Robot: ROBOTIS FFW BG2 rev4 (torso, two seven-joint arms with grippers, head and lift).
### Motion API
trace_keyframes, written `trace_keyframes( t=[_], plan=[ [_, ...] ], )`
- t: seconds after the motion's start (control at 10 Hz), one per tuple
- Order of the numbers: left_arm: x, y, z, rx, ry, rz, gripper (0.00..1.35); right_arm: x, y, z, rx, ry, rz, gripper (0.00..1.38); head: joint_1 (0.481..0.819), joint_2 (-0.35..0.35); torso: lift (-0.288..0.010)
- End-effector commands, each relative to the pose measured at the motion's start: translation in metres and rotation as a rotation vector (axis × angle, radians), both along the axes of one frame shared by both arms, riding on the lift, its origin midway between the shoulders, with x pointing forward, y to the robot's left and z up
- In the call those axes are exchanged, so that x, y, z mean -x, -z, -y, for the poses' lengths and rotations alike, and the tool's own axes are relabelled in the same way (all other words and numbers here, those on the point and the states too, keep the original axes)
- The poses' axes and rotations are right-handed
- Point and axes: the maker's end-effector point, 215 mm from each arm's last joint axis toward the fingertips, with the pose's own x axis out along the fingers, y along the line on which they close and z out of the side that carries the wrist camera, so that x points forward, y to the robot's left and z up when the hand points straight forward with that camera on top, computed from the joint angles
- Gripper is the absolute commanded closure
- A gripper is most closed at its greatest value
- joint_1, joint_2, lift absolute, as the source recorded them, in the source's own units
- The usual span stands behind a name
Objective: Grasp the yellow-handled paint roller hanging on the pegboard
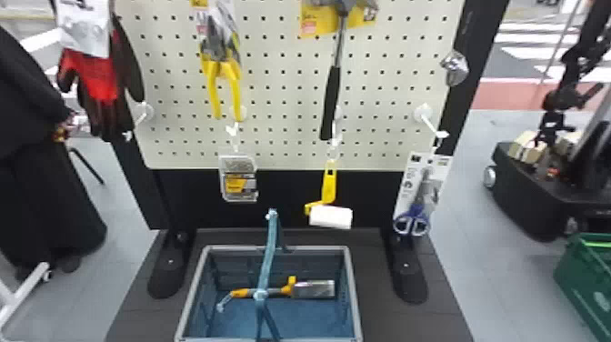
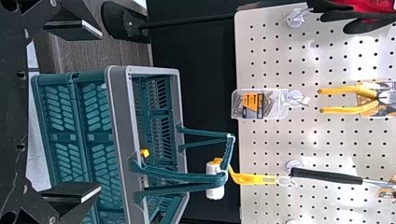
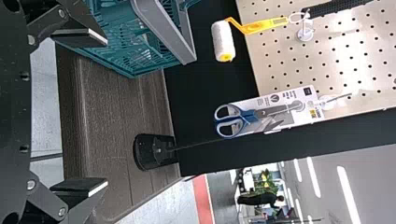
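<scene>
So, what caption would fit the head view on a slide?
Yellow-handled paint roller hanging on the pegboard above a blue basket, not yet grasped.

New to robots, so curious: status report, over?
Left pincer, right pincer open, empty. Roller hangs on pegboard, untouched. Basket handle upright near it, maybe in the way.

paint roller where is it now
In the head view the paint roller hangs just below the pegboard, right of centre, between the parts pack and the scissors.
</scene>
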Motion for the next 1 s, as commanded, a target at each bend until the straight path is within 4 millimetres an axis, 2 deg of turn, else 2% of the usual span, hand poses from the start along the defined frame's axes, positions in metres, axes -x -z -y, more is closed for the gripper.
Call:
trace_keyframes(
  t=[0.0,0.4,0.6,0.9],
  plan=[
    [0.001,0.001,0.000,0.001,0.001,-0.003,0.16,0.000,0.000,0.000,0.000,0.000,0.000,0.23,0.549,0.000,-0.100],
    [0.000,0.000,0.000,0.001,0.001,-0.001,0.16,0.000,0.000,0.000,0.000,0.000,0.000,0.23,0.549,0.000,-0.100],
    [0.001,0.002,0.000,0.004,-0.001,-0.006,0.16,-0.007,-0.006,-0.001,0.002,-0.002,0.016,0.23,0.549,0.000,-0.100],
    [0.000,0.002,0.001,0.007,0.006,-0.005,0.16,-0.066,-0.052,-0.023,0.038,-0.132,0.105,0.20,0.549,0.000,-0.100]
  ],
)
